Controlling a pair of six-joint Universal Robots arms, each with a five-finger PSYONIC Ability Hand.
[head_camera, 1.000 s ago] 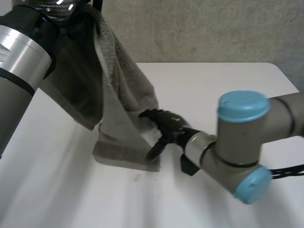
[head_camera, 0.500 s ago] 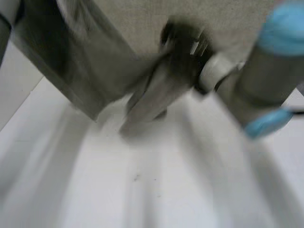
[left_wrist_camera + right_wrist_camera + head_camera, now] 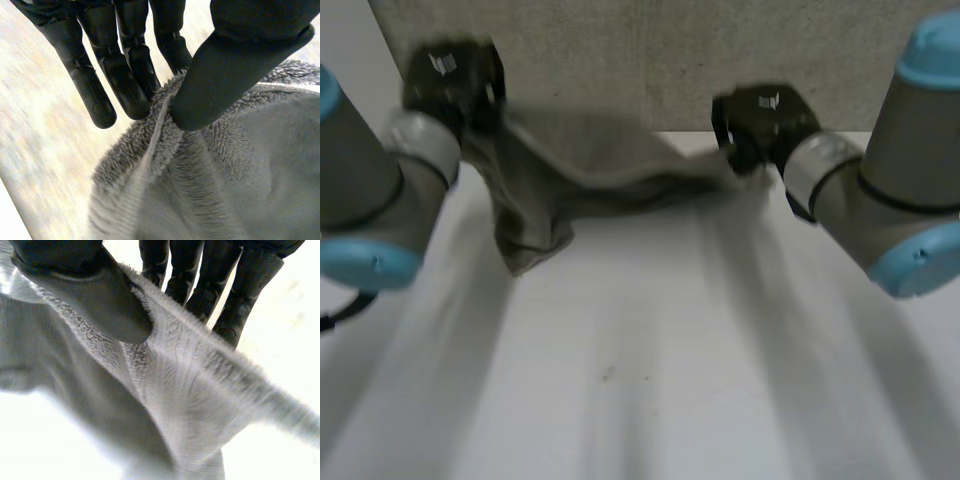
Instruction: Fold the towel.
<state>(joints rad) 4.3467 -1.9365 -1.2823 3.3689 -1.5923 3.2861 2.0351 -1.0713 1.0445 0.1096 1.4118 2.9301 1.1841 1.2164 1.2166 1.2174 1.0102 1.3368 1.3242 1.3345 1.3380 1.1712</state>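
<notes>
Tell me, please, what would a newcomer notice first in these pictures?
The grey towel, hanging stretched and sagging over the far part of the white table. The left hand pinches one end between thumb and fingers, and the right hand pinches the other end.

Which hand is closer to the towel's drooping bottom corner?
Left. The left hand pinches the towel almost above its drooping corner; the right hand pinches the opposite end.

Soft, dim light over smooth white table [image 3: 650, 420], greyish. Grey terry towel [image 3: 590, 180] dark within sagging folds. Right wrist view: table glaring, washed-out white.
</notes>
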